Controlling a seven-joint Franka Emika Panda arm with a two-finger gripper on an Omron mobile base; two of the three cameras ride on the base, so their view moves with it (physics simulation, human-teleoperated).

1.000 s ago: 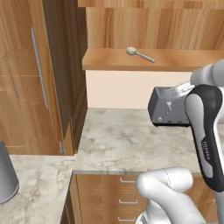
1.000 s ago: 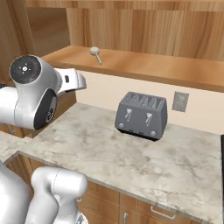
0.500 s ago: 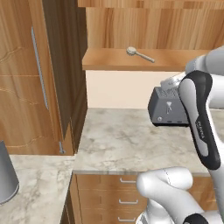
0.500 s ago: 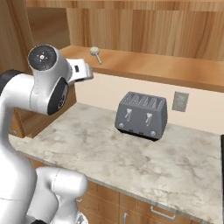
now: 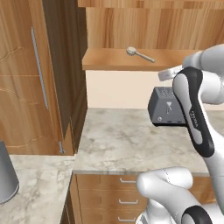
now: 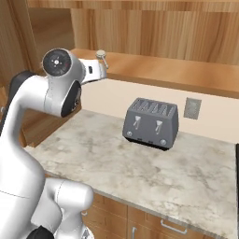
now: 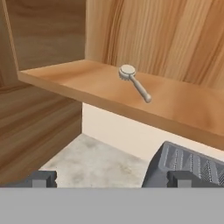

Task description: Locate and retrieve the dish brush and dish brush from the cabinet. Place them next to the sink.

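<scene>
A pale beige-silver dish brush [image 5: 139, 53] [image 6: 101, 56] [image 7: 133, 81] lies flat on the open shelf ledge of the light-brown cabinet [image 5: 109, 61] [image 6: 163, 72] [image 7: 78, 81], round head toward the back wall. My gripper [image 7: 111, 180] is open and holds nothing. It hangs in front of the shelf, a little below it, and faces the brush from a short distance. In the right base view the white hand sits just below the brush's end of the ledge. The sink is out of view.
A dark grey toaster [image 5: 168, 107] [image 6: 151, 122] [image 7: 188, 168] stands on the marble counter [image 5: 127, 140] [image 6: 140, 163] under the shelf. A darker tall cupboard [image 5: 39, 74] with a steel bar handle rises at the left. A grey container [image 5: 4, 175] stands at the near left.
The arm has risen and swung the hand up toward the shelf, closer to the brush. The jaws stayed open. The brush has not moved.
</scene>
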